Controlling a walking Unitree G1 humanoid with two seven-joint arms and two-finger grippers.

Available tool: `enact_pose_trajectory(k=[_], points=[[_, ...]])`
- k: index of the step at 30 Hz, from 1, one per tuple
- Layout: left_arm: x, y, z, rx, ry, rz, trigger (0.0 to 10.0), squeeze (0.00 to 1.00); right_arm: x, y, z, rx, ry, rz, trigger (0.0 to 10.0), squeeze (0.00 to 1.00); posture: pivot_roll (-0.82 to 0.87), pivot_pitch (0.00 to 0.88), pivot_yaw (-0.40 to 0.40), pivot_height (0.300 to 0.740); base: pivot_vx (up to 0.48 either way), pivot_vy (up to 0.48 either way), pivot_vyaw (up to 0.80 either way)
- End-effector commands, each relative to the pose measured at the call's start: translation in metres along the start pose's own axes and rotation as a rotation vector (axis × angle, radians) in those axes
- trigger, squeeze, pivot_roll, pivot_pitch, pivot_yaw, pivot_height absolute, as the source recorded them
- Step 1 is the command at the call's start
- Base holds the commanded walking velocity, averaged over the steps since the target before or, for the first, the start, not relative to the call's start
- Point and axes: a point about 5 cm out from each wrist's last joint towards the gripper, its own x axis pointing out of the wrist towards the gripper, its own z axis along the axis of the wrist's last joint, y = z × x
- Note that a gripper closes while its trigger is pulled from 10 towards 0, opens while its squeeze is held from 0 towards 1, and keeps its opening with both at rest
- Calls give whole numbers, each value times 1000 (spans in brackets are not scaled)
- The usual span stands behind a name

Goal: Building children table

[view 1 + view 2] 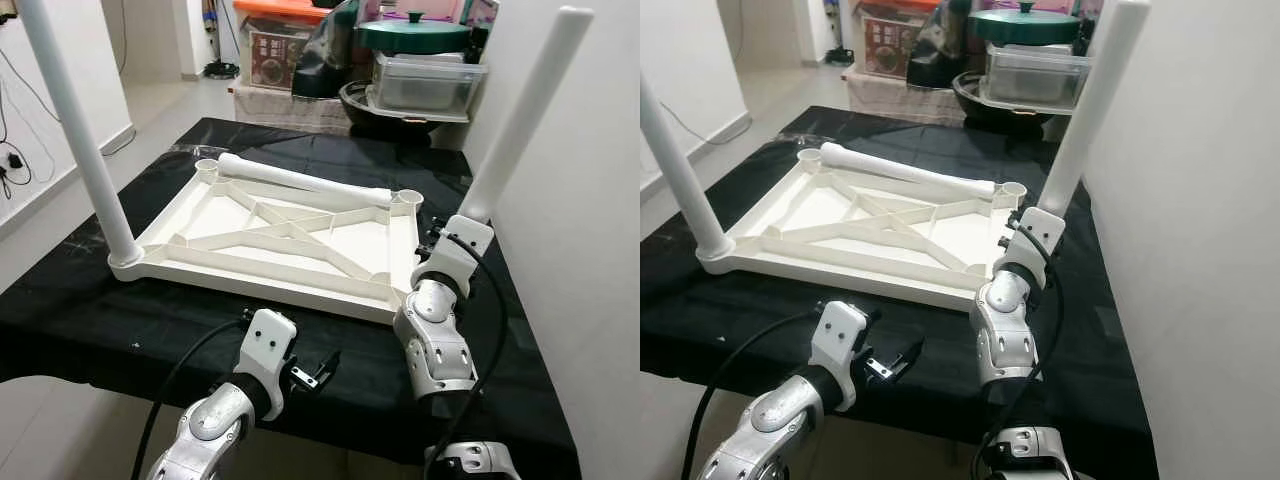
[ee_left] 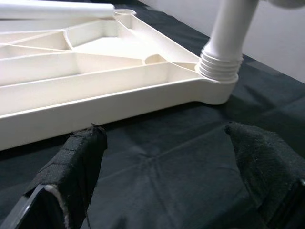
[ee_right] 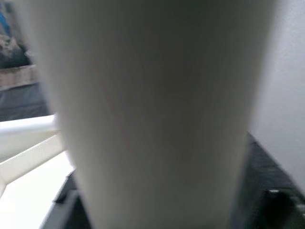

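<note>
- Bare black table (image 1: 330, 395) strip along the frame's bottom lies open.
- Upright legs (image 1: 75, 135) at left and right flank the tabletop (image 1: 290, 240).
- A loose leg (image 1: 300, 180) bars its upper edge.
- Wall (image 1: 590, 230) crowds the right.

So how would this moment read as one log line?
right hand: on near-right leg, at its corner socket | left hand: open, idle | spare leg: lying on tabletop

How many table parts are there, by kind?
Tabletop, upside down: 1
Legs standing in corner sockets: 2
Leg lying loose across the far edge: 1
Total: 4
</note>
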Motion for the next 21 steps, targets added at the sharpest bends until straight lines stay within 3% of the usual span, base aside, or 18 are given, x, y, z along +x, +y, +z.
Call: enact_pose_trajectory(k=[1, 2, 4, 6, 9, 10, 11, 12, 13, 20, 21], points=[[2, -2, -2, -7, 4, -10, 10000, 0, -8, 9, -1, 37, 5, 47, 10000, 1000, 167, 0, -104, 740, 0, 0, 0], [3, -2, -2, -6, 5, -11, 10000, 0, -7, 8, 0, 49, -10, 94, 10000, 0, 165, 0, -102, 740, 0, 0, 0], [3, -3, -2, -5, 5, -12, 10000, 0, -7, 7, 1, 61, -18, 125, 10000, 0, 165, 0, -102, 740, 0, 0, 0], [4, -3, -3, -4, 6, -14, 10000, 0, -3, 3, 0, 98, -15, 281, 10000, 0, 162, 0, -101, 740, 0, 0, 0], [4, -3, -3, -3, 6, -15, 10000, 0, 2, -3, 1, 105, -22, 382, 10000, 0, 162, 0, -101, 740, 0, 0, 0], [5, -3, -4, -2, 6, -17, 10000, 0, 8, -11, 1, 107, -14, 497, 10000, 0, 159, 0, -99, 740, 0, 0, 0], [5, -3, -4, -2, 6, -17, 10000, 0, 8, -11, 1, 107, -14, 497, 10000, 0, 159, 0, -99, 740, 0, 0, 0], [6, -4, -4, -2, 5, -18, 10000, 0, 13, -17, 2, 103, -13, 572, 10000, 0, 159, 0, -99, 740, 0, 0, 0], [6, -4, -4, 0, 3, -19, 10000, 0, 19, -24, 4, 93, 5, 691, 10000, 0, 161, 0, -103, 740, 0, 0, 0], [6, -4, -4, 0, 3, -19, 10000, 0, 19, -24, 4, 93, 5, 691, 10000, 0, 161, 0, -103, 740, 0, 0, 0], [7, -4, -4, 0, 2, -20, 10000, 0, 22, -29, 6, 90, 19, 768, 10000, 0, 162, 0, -103, 740, 0, 0, 0]])
